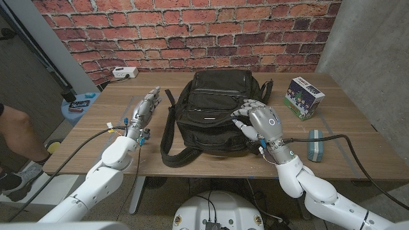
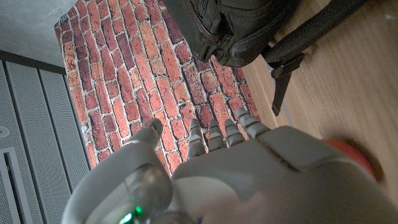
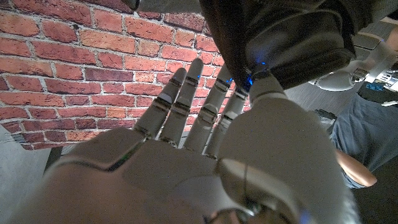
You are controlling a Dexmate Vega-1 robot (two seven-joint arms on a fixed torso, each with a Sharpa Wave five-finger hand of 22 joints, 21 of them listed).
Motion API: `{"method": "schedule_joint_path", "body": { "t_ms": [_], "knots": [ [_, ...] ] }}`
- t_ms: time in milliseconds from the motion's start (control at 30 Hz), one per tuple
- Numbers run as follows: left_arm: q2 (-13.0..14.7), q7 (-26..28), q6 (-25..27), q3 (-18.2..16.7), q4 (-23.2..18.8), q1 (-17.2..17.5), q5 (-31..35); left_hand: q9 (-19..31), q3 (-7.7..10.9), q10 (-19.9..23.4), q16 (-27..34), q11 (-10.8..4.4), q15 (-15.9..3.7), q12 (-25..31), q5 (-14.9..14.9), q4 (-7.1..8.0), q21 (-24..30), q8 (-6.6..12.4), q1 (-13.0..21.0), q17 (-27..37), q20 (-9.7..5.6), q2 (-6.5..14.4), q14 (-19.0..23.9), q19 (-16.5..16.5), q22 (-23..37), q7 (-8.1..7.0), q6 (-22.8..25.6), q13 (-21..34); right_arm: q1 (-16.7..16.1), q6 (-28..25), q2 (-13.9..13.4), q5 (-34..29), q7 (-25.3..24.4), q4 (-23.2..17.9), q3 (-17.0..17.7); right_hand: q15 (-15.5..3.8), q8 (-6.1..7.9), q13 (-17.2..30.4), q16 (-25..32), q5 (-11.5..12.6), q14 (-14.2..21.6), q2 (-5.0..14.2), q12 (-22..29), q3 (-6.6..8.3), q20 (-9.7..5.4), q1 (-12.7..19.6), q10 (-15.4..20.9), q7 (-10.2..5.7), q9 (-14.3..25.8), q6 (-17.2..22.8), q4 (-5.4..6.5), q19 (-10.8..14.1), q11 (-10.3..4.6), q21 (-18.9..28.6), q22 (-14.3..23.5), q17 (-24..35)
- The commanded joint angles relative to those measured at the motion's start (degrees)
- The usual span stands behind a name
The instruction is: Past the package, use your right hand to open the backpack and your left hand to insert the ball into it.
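**Both hands at the black backpack on a wooden table**

At the far left edge of the head view, a person's bare bent leg and shoe show beside the table. A white power strip [image 1: 125, 73] lies on the far left corner of the wooden table [image 1: 358, 150], whose surface is smooth, with a light grain.

The left hand [image 1: 143, 107], a grey and white jointed shell, lies left of the backpack with its fingers stretched straight toward the far side. In the left wrist view the fingers [image 2: 214, 135] are extended and close together. A rounded red-orange shape, apparently the ball [image 2: 351, 155], shows just beside the palm in that view; the hand is open and does not grip it.

The backpack [image 1: 214, 112] sits at the middle of the table. It is black woven fabric, soft and boxy, with zip lines across its top and a flat webbing strap [image 1: 167, 137] curling out on its near left side. In the left wrist view the same strap [image 2: 283, 78] ends in a dark buckle on the wood.

The right hand [image 1: 259, 121] rests on the near right part of the backpack, fingertips on the fabric. In the right wrist view its fingers [image 3: 208, 112] and thumb are closed on the dark fabric.

Right of the backpack stands the package [image 1: 303, 97], a glossy printed cardboard box, white and blue. Nearer, a pale blue ribbed oblong object [image 1: 314, 145] lies close to the right edge.
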Motion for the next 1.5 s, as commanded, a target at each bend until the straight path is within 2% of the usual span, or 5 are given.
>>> {"method": "schedule_joint_path", "body": {
  "t_ms": [33, 533, 900, 1100, 1500],
  "knots": [
    [3.37, 2.69, 3.2, -2.32, -4.44, 3.29, 2.58, 0.1, 0.53, 0.51, -0.13, 0.16, 0.09, 0.27, -0.14, -0.24, 0.11, 0.36, -0.24, 0.08, 0.16, 0.06, 0.26, 0.21, 0.12, 0.23, 0.31, 0.14, 1.72, 2.18, 0.39, 1.4, 0.3, 0.66, 0.62, -8.75, 0.36, 0.27, 0.22, -0.11, 0.6, 0.59, 0.4, -0.16, -5.25, 0.64, 0.29, -0.25, 0.13, 0.69, 0.17, 0.33, 0.11, 0.11, 0.19, 0.24],
    [5.74, 4.7, 5.37, -6.45, -8.56, 9.57, 3.5, 0.09, 0.87, 1.51, -0.07, 0.65, 0.31, 0.56, -0.08, -0.99, 0.15, 0.49, 0.22, 0.03, 0.31, -0.01, 0.56, 0.4, 0.1, 0.66, 0.99, 0.14, 4.8, 5.07, 1.57, 2.37, 1.92, 2.25, -0.03, -8.81, 0.4, 0.84, 0.1, -0.09, 0.99, 1.34, 0.68, -0.4, -5.26, 1.53, 0.53, 0.17, 0.18, 0.69, 0.13, 0.2, 0.37, 0.13, 0.22, 0.5],
    [7.93, 7.85, 9.16, -10.22, -12.95, 12.64, 8.61, 0.06, 2.45, 3.55, 0.32, 0.09, 0.66, 0.96, 1.04, -3.67, 0.35, 0.91, 2.45, 0.1, 1.19, 0.41, 2.67, 1.44, 0.06, 1.09, 3.32, 0.2, 5.96, 6.65, 2.18, 3.95, 2.44, 3.51, 0.12, -8.81, 0.42, 1.04, 0.02, -0.12, 1.16, 1.55, 0.71, -0.7, -5.25, 1.8, 0.48, 0.36, 0.22, 0.64, 0.19, 0.15, 0.42, 0.14, 0.23, 0.64],
    [10.21, 9.35, 14.35, -12.28, -16.33, 14.06, 12.45, 0.04, 3.2, 4.08, 0.34, -0.23, 0.28, 0.94, 1.79, -5.29, 0.48, 0.96, 3.69, 0.1, 1.65, 0.12, 3.35, 2.1, 0.07, 0.89, 4.31, 0.2, 7.16, 7.75, 2.71, 4.63, 2.61, 4.67, -0.07, -8.85, 0.46, 1.14, 0.02, -0.1, 1.31, 1.63, 0.78, -0.79, -5.28, 2.06, 0.6, 0.5, 0.23, 0.7, 0.13, 0.15, 0.4, 0.15, 0.23, 0.76],
    [12.12, 8.49, 20.44, -17.13, -20.0, 16.87, 17.14, 0.06, 3.2, 4.69, 0.35, -0.31, 0.1, 0.98, 2.01, -6.35, 0.56, 0.95, 4.22, 0.11, 1.5, -0.32, 3.98, 2.57, 0.12, 0.82, 5.07, 0.23, 8.46, 9.06, 3.33, 5.3, 2.76, 5.58, -0.28, -8.86, 0.54, 1.56, 0.06, -0.02, 1.76, 1.75, 1.16, -1.15, -5.63, 2.58, 1.09, 0.75, 0.26, 0.82, 0.09, -0.09, 0.54, 0.11, 0.24, 1.11]
  ]
}}
